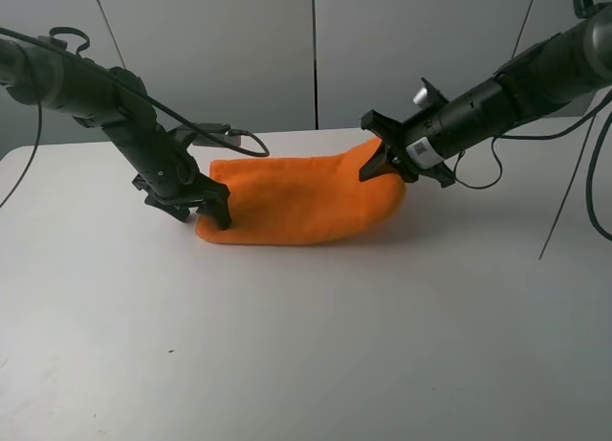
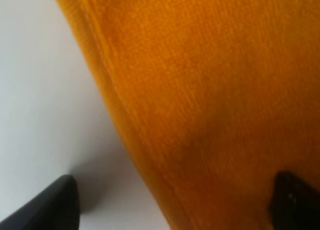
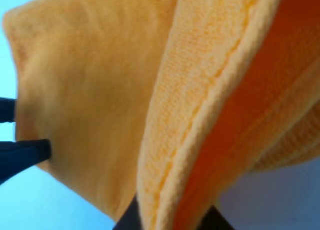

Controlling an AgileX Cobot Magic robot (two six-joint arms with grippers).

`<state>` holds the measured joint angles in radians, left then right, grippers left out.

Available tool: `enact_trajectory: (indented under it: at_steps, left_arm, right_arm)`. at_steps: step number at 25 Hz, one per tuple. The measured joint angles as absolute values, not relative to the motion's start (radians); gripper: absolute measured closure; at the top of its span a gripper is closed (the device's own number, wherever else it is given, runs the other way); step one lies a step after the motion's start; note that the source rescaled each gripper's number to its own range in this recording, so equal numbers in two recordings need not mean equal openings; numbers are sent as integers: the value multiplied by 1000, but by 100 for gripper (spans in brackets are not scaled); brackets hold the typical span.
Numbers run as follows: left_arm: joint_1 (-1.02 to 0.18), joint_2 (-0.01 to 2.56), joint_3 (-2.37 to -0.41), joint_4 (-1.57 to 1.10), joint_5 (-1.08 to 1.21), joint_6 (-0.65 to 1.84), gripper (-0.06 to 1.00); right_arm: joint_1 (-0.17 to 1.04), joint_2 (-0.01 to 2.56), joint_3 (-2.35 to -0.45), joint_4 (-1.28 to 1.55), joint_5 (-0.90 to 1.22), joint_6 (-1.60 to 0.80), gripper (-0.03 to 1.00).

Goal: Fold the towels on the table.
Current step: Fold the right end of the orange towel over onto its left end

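The orange towel (image 1: 301,204) lies doubled over on the white table (image 1: 306,345). My left gripper (image 1: 216,211) is low at the towel's left end. In the left wrist view it (image 2: 172,205) is open, with one fingertip (image 2: 50,205) over bare table and the other (image 2: 295,200) over the cloth, the towel's edge (image 2: 130,135) running between them. My right gripper (image 1: 386,160) is shut on the towel's right end and holds it raised off the table. In the right wrist view the hemmed edge (image 3: 200,125) runs down into the closed jaws (image 3: 172,222). No white label shows on the towel.
Grey wall panels (image 1: 316,49) stand behind the table's far edge. Cables hang from both arms, one looping over the table at the right (image 1: 478,178). Bare white tabletop stretches in front of the towel toward the near edge.
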<state>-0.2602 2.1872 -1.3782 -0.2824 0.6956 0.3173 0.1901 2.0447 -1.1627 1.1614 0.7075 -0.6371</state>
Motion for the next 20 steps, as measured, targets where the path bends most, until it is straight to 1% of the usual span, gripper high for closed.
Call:
enact_trajectory:
  at_steps: [8,14,20]
  left_arm:
    - [-260,2187,-1378,-279,686,314,-5]
    - [-260,2187,-1378,-279,686,314,-5]
    - [-260,2187,-1378,-279,686,312,-5]
  right_arm:
    - [192,2045,-1163,1312,776,-699,92]
    - [279,2063,-1236,1342,774,-706,92]
    - [344,2148,-1329,1375,776,-689,92]
